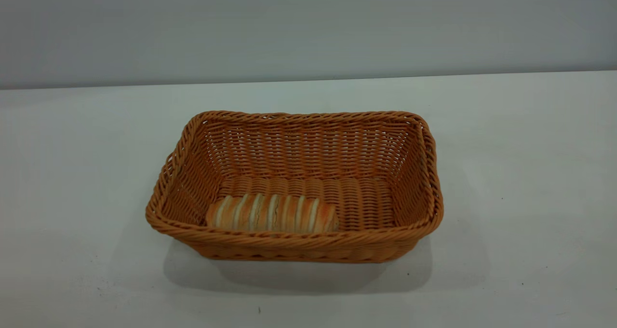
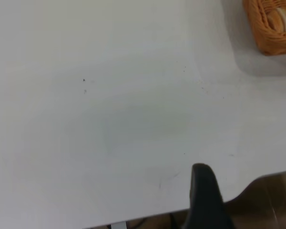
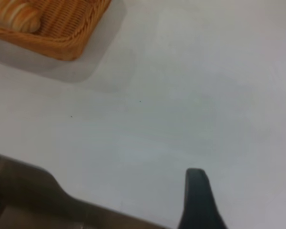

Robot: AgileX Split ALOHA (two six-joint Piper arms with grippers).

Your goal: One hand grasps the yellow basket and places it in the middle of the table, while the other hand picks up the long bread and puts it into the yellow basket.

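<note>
Long bread (image 1: 272, 213) inside yellow basket (image 1: 308, 117)

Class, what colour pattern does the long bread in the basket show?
Golden-orange with cream stripes across the long bread, clearest in the exterior view.

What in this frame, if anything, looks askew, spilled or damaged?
Nothing stands out. The orange-tan woven wicker basket sits upright and intact on the plain white table, and the small striped golden loaf lies flat on its ribbed bottom by the near wall.

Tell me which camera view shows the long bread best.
The exterior view: the long bread lies nearly whole along the near wall of the yellow basket. The left wrist view catches only a sliver at its edge; the right wrist view shows one end.
</note>
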